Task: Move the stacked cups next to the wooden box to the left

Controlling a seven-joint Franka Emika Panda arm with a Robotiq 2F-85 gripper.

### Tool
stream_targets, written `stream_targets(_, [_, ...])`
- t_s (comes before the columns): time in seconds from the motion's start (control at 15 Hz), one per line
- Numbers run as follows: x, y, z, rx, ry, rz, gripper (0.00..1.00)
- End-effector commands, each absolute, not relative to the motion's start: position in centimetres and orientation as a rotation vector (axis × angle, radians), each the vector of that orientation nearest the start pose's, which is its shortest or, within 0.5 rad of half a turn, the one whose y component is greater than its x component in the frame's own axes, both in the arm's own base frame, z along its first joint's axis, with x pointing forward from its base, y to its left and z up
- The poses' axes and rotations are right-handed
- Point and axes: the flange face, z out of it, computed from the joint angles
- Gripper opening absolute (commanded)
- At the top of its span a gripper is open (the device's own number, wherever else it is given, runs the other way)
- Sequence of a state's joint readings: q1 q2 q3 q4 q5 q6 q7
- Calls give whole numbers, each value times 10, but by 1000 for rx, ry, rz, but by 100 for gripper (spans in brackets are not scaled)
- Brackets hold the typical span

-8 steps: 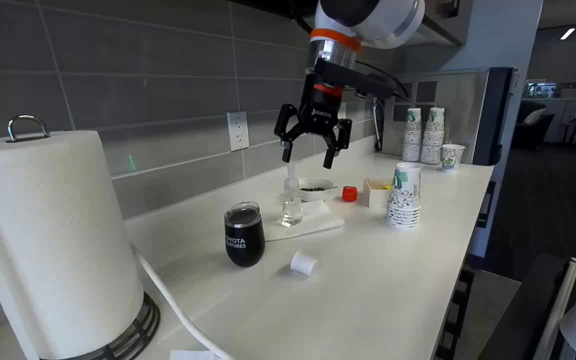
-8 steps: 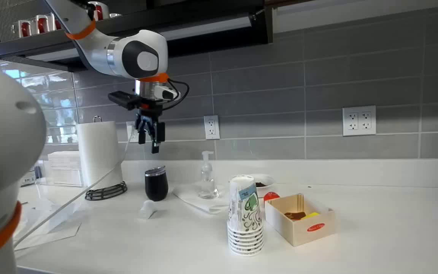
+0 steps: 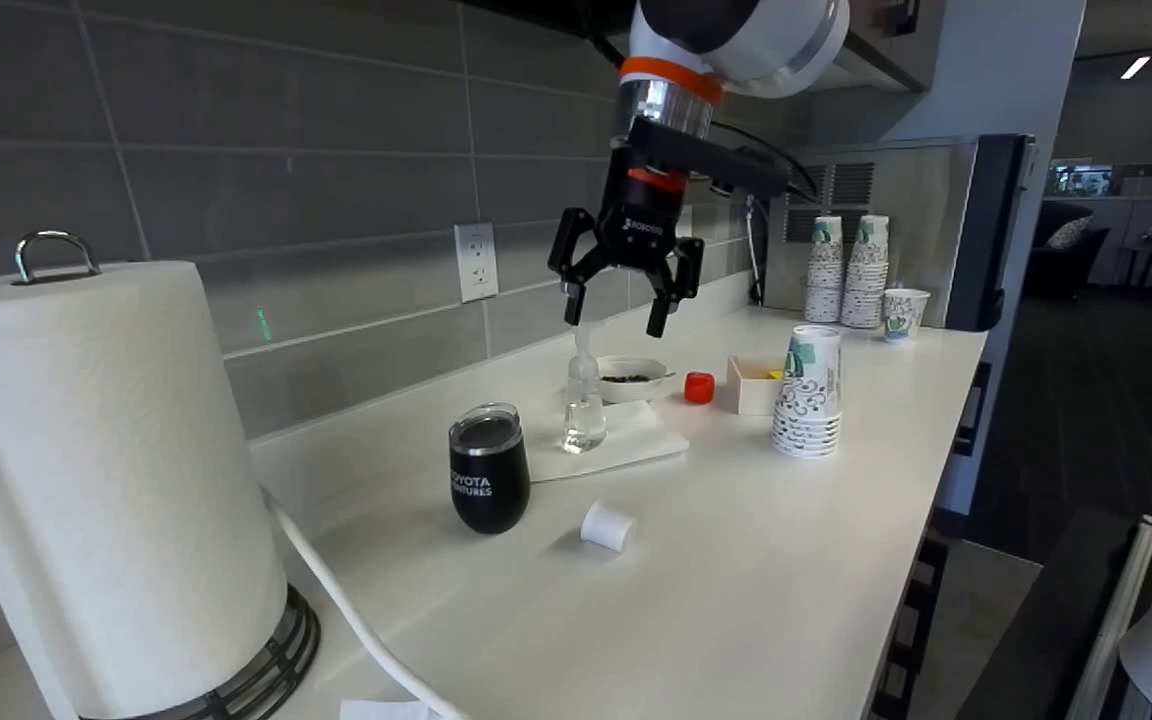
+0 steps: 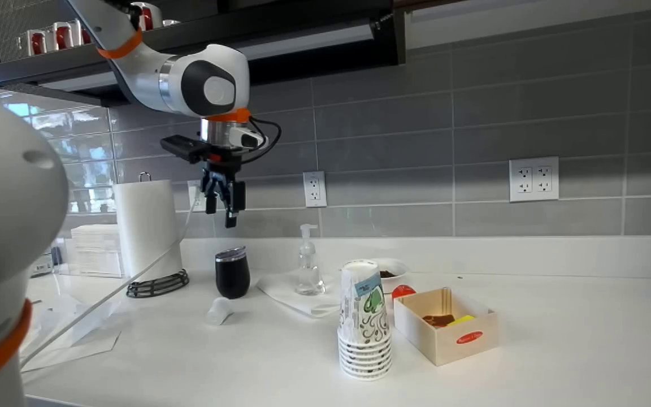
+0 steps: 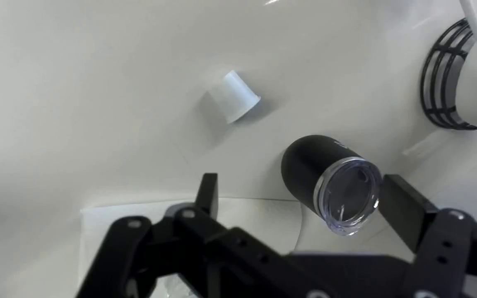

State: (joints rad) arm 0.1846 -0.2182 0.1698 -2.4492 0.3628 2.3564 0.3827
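White arm (image 4: 150, 78) — orange bands (image 4: 120, 47), looping black cables (image 4: 278, 135), black fingers (image 5: 208, 192)

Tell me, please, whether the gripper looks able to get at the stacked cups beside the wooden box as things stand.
Probably yes: the gripper is open, and nothing sits over the stacked cups, though the wooden box beside them may crowd one side.

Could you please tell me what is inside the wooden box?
In an exterior view, the wooden box holds something reddish-brown and something yellow. Its near sides hide the bottom, so anything else lying there cannot be seen.
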Motion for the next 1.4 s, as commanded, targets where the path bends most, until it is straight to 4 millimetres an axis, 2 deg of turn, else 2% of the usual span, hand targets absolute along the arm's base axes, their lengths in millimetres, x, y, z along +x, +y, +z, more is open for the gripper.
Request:
stream_targets(0.0, [435,151,393,-2877,425,-60,100])
stream_targets(0.13, [433,130,399,-2908,482,-101,100])
stream_targets(0.47, [418,67,430,-2971,683,-170,100])
stream_targets(0.8, [387,30,458,-2987,918,-152,100])
stream_targets(1.0, [370,8,459,-2960,1095,-179,100])
stream_targets(1.33, [349,-35,446,-2901,1345,-250,100])
